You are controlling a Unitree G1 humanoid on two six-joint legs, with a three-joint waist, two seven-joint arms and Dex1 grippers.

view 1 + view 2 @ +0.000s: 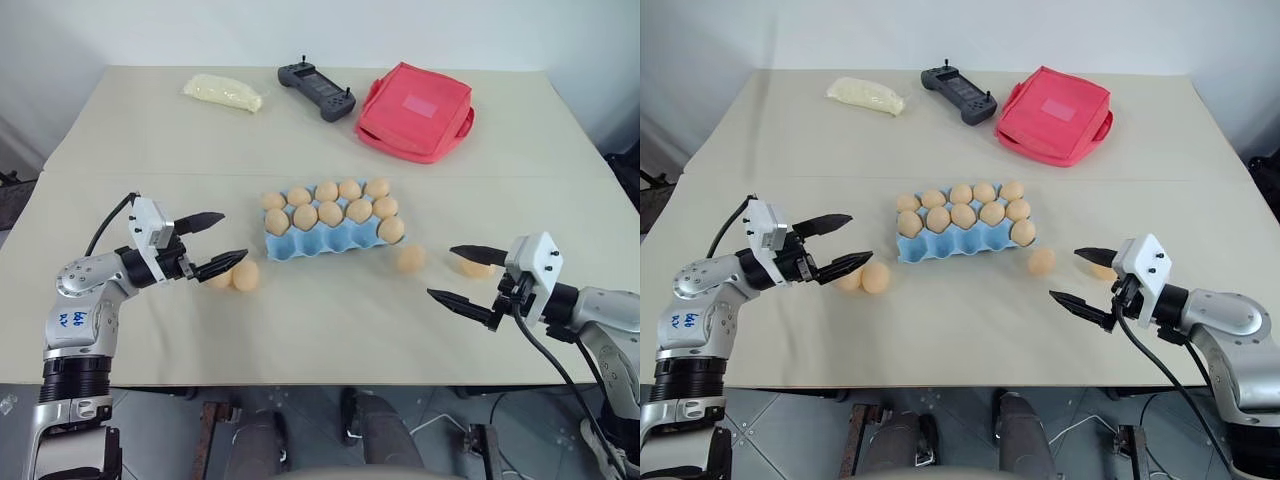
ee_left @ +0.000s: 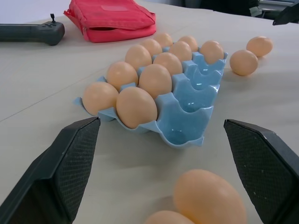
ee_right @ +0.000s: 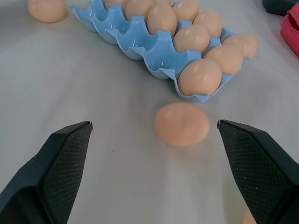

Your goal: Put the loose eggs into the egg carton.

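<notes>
At mid-table, the egg carton (image 1: pixel 328 236), light blue, back rows filled with eggs, near row of cups bare but for one egg at its right end; four loose eggs left on the table: two touching just off its left end (image 1: pixel 245 275), one beside its right corner (image 1: pixel 410 258), one further right behind the right gripper's far finger (image 1: pixel 474 267). Left gripper (image 1: pixel 212 242) spread wide and holding nothing, fingers level, tips just beside the left pair; right gripper (image 1: pixel 463 277) likewise released and bare, aimed at the egg by the corner (image 3: pixel 181 123). Step in hand, by judgement: reach before a grasp. Next calls for sliding fingers astride one egg, closing softly, lifting to a bare cup. Beyond: red pouch (image 1: pixel 415 110), black controller (image 1: pixel 317 89), pale packet (image 1: pixel 224 92).
</notes>
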